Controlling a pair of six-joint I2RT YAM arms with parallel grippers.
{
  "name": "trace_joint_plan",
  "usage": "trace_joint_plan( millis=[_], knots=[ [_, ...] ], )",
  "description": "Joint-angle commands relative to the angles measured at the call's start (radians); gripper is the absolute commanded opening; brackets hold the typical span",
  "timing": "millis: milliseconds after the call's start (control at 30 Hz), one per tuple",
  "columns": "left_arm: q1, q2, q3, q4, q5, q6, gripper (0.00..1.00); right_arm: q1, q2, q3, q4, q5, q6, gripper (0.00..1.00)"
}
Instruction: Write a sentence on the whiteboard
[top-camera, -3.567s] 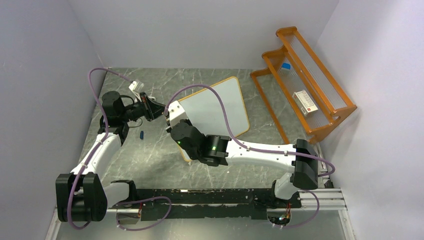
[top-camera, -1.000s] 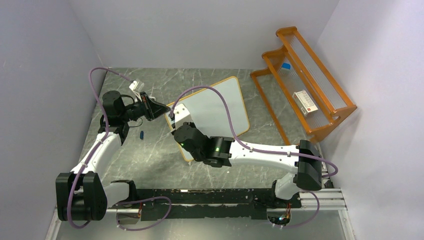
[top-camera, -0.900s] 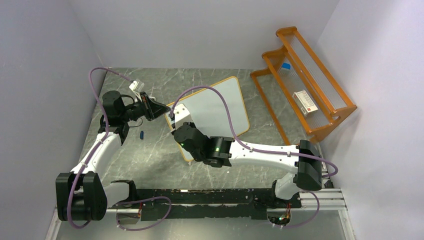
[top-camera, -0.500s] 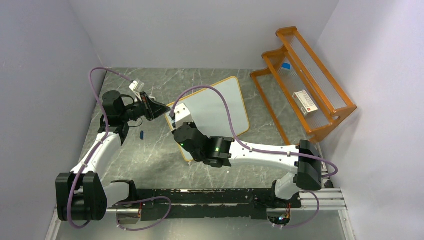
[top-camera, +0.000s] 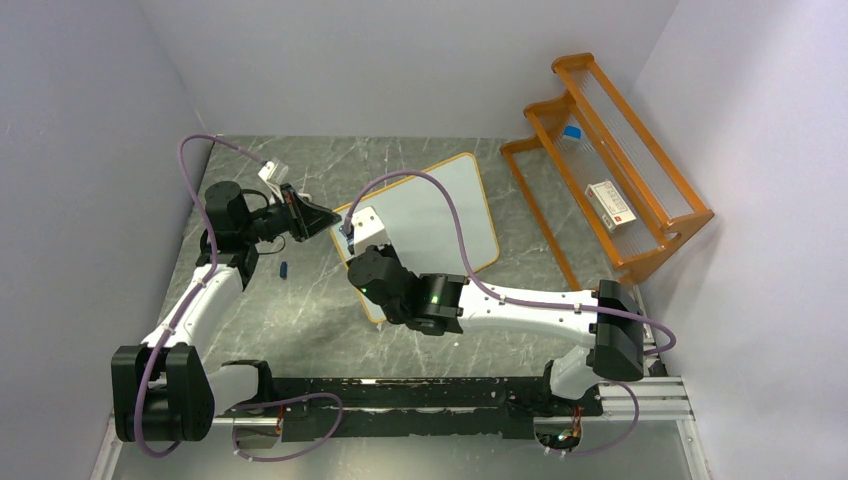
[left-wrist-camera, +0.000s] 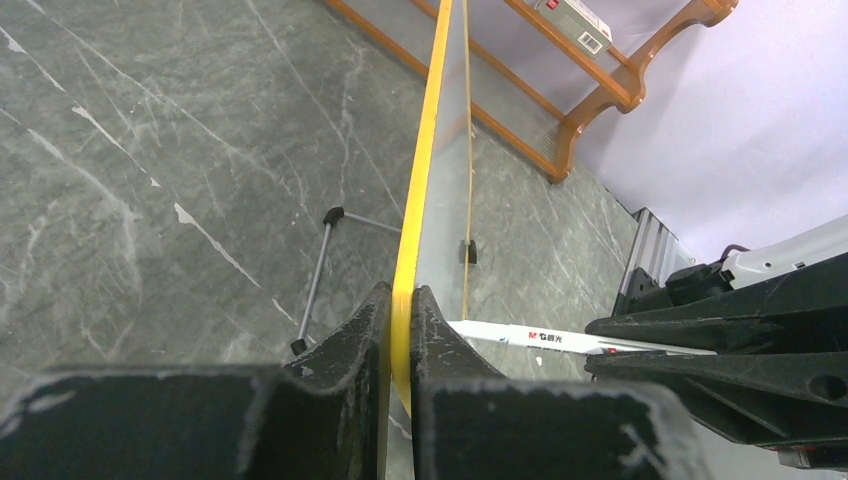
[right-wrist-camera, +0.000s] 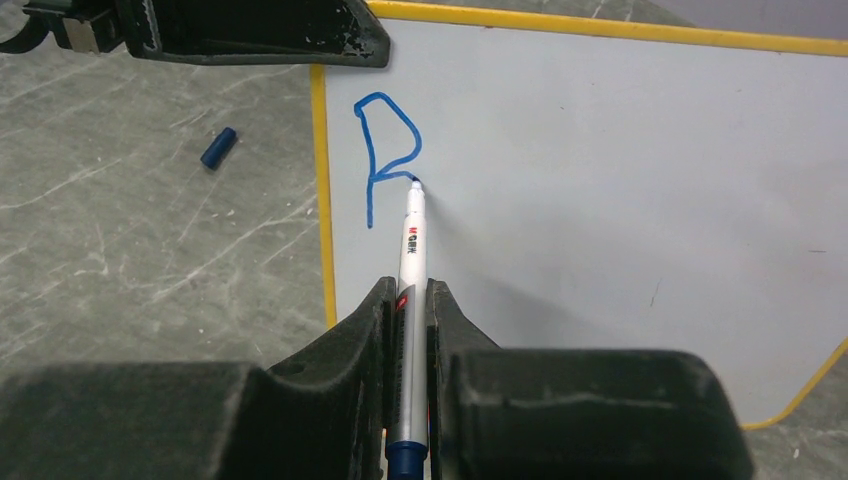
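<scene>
The whiteboard with its orange frame stands tilted mid-table; it shows edge-on in the left wrist view and face-on in the right wrist view. My left gripper is shut on the board's left frame edge. My right gripper is shut on a silver marker, whose tip touches the board at the bowl of a blue "P"-like stroke, the start of the sentence. The marker also shows in the left wrist view.
A blue marker cap lies on the table left of the board. An orange wooden rack with a small white box stands at the right. Pale walls close in on all sides.
My right gripper has shifted slightly with the marker along the board's left part. The left arm and the board have held still.
</scene>
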Motion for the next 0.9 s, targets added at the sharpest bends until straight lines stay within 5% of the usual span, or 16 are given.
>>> trace_joint_plan(
  millis=[0,867],
  knots=[
    [-0.021,0.014,-0.007,-0.084,0.000,0.043,0.05,-0.001,-0.009,-0.027,-0.022,0.043,0.031,0.00],
    [-0.019,0.009,-0.008,-0.087,-0.003,0.044,0.05,0.003,-0.018,-0.027,-0.074,-0.035,0.048,0.00]
  ],
)
